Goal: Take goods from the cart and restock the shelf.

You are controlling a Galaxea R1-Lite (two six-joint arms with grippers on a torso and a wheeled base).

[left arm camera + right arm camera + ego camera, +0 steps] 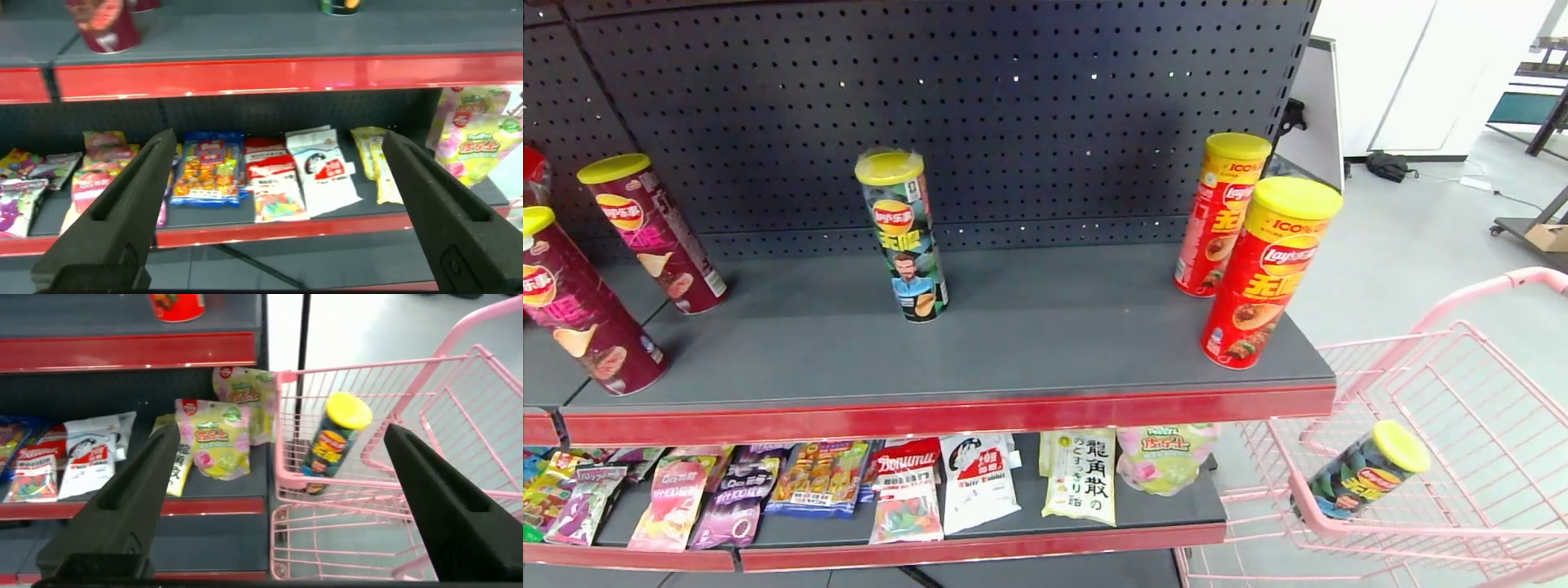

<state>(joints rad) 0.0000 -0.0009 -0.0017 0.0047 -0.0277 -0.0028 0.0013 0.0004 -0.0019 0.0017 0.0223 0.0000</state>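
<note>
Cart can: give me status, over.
Both tools open, empty: left tool before lower snack shelf, right tool facing cart. Dark can with yellow lid leans inside cart, ungrasped. Cart's wire wall between right tool and can.

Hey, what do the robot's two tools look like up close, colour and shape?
The left tool and right tool look alike. Each has two matte black fingers, shaped as long wedges that are broad at the base and narrow toward the tip, with a shallow groove along the upper face.

left gripper and right gripper same build, matte black fingers, long wedges tapering to blunt tips, shallow slot down each (round recess near base)
</note>
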